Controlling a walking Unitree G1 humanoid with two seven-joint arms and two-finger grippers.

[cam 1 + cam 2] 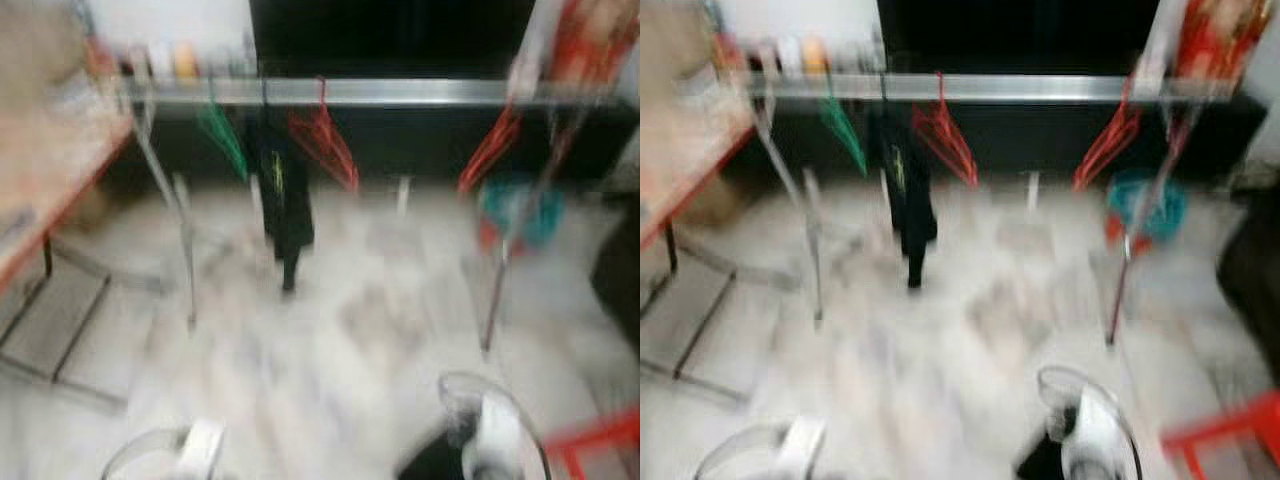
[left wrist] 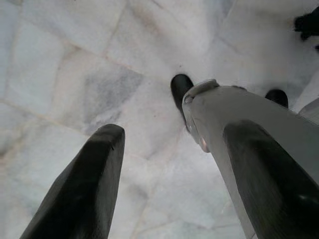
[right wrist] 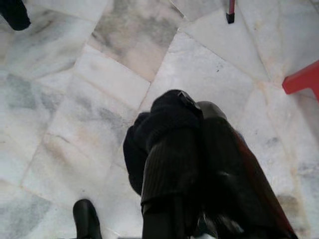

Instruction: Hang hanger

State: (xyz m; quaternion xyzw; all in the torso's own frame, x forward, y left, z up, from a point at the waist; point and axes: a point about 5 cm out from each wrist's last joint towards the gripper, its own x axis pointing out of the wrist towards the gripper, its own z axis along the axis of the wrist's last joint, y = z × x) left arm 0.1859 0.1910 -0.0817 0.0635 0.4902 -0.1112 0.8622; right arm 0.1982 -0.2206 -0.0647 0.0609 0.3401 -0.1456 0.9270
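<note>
The head views are blurred by motion. A silver clothes rail (image 1: 400, 92) runs across ahead of me. On it hang a green hanger (image 1: 222, 135), a black garment (image 1: 283, 190), a red hanger (image 1: 325, 140) and orange-red hangers (image 1: 490, 145). My right gripper (image 3: 192, 107) hangs low over the marble floor, shut on a bunched black garment; a red piece (image 1: 600, 440) juts out by my right arm (image 1: 495, 430). Low at my side, my left gripper (image 2: 172, 144) is open, with only floor between its fingers.
A wooden table with an orange edge (image 1: 50, 170) stands at the left. The rail's slanted legs (image 1: 180, 230) reach the floor. A teal and red object (image 1: 520, 215) sits behind the rail's right leg. Pale marble floor (image 1: 340, 330) lies between me and the rail.
</note>
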